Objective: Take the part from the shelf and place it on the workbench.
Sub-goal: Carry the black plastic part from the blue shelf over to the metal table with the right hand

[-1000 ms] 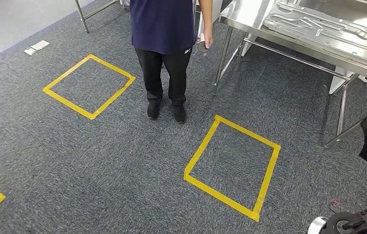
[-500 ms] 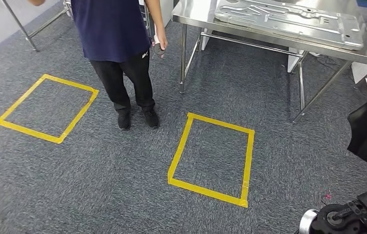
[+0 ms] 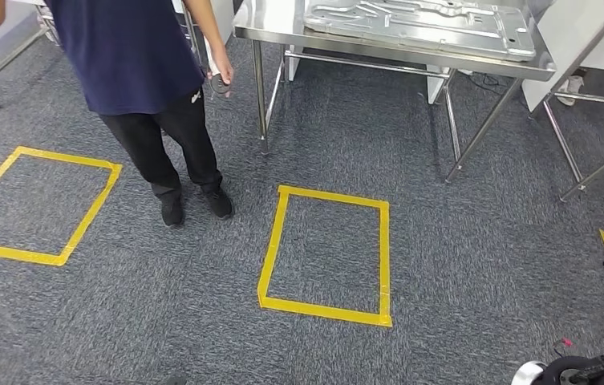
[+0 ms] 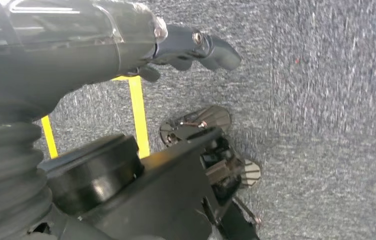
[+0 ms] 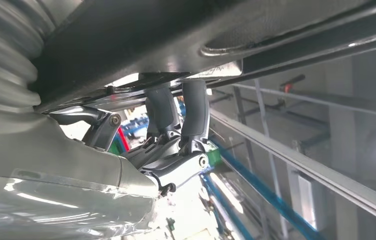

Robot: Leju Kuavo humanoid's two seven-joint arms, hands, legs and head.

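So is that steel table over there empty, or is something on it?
Not empty: a large pressed metal panel lies flat on the steel workbench, covering most of its top.

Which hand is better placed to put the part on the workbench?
Right: the right hand grips the dark part, while the left hand hangs over the carpet.
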